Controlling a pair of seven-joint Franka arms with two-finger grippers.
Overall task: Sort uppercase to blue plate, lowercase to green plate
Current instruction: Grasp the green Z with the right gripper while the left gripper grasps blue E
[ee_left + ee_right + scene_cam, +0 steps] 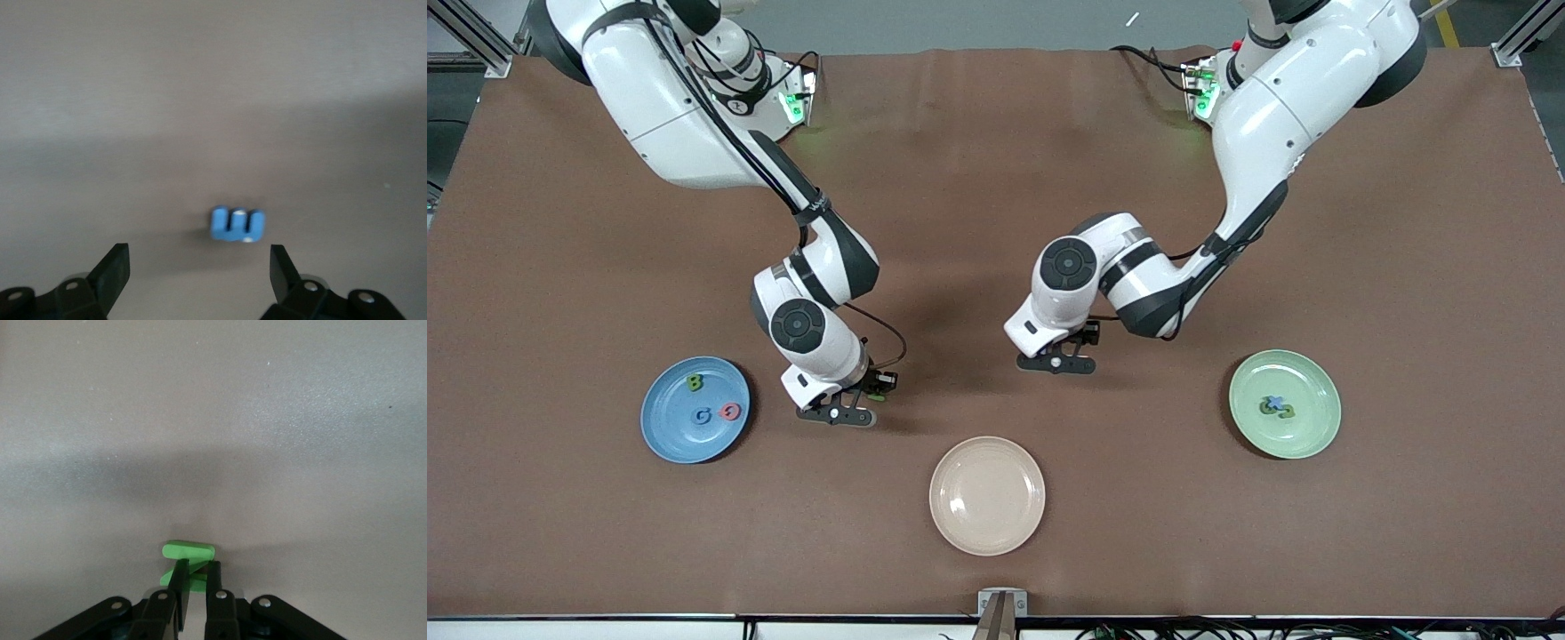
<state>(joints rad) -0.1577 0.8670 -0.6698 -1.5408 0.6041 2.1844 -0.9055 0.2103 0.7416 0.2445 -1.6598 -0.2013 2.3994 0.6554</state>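
Here, chunky green N (189,558) (claw-pinched (195,587)).

Three letter pieces (710,405) are set in one plate (660,433) toward the right arm's end; a letter cluster (1277,406) is set in a second plate (1319,425) toward the left arm's end; a third plate (987,495) is placed between them, nearer the front camera.

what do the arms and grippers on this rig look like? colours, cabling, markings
Both arms: glossy white shells, black joint bands, round black caps on the wrist joints, thin black cables along the links, green lights glowing at the bases. The right gripper and the left gripper are black, with slim two-finger linkages and silver pivot screws. No readable markings.
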